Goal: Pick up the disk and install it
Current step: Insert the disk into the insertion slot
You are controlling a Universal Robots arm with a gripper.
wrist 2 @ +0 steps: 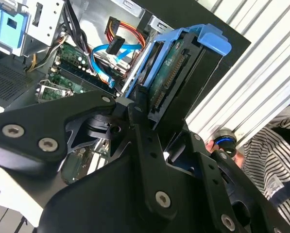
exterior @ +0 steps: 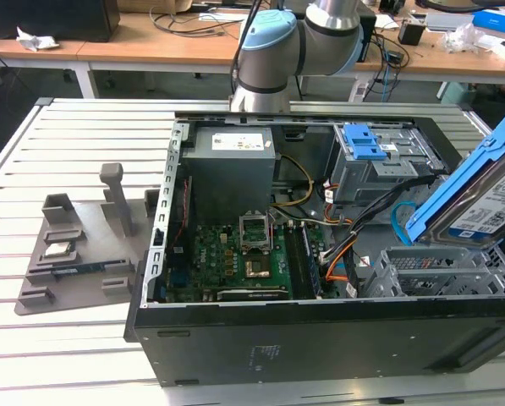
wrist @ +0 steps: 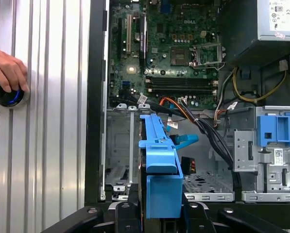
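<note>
exterior view: disk (exterior: 489, 190) tilted, held above drive cage (exterior: 442, 271) at computer case (exterior: 320, 347) corner | second wrist view: gripper (wrist 2: 157, 114) pinching disk by its blue bracket, connector edge exposed; best kept square to cage, clear of sata cables (wrist 2: 110, 51) | first wrist view: adds hand (wrist: 6, 70) on button outside case.

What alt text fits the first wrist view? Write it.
The gripper holds the disk in its blue bracket on edge over an open computer case, above the drive cage. A hand rests on a round knob on the slatted table.
</note>
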